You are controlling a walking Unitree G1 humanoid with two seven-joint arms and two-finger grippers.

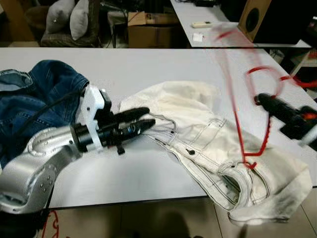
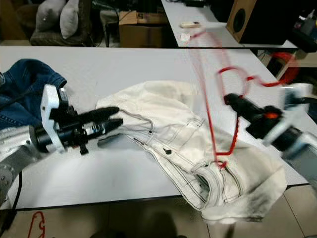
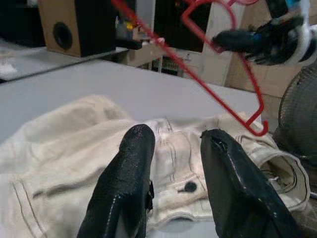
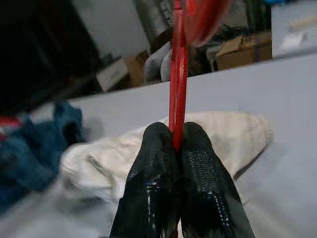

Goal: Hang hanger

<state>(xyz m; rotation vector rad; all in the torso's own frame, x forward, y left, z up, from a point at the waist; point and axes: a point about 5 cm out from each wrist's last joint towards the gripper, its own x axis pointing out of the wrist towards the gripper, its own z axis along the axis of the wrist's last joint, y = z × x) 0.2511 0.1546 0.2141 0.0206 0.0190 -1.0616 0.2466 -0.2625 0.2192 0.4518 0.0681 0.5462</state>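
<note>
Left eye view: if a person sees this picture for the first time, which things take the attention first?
The red hanger stands out most: the right gripper is shut on it and holds it above the white denim jacket, its lower end at the jacket's collar opening. The jacket lies crumpled on the grey table, hanging over its near edge. The left gripper, fingers apart, is at the jacket's left edge, beside the blue denim garment.

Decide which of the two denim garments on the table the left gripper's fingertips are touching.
The white jacket. The left gripper is at its bottom hem, fingers slightly apart; the blue jeans lie behind its arm, at the table's left.
</note>
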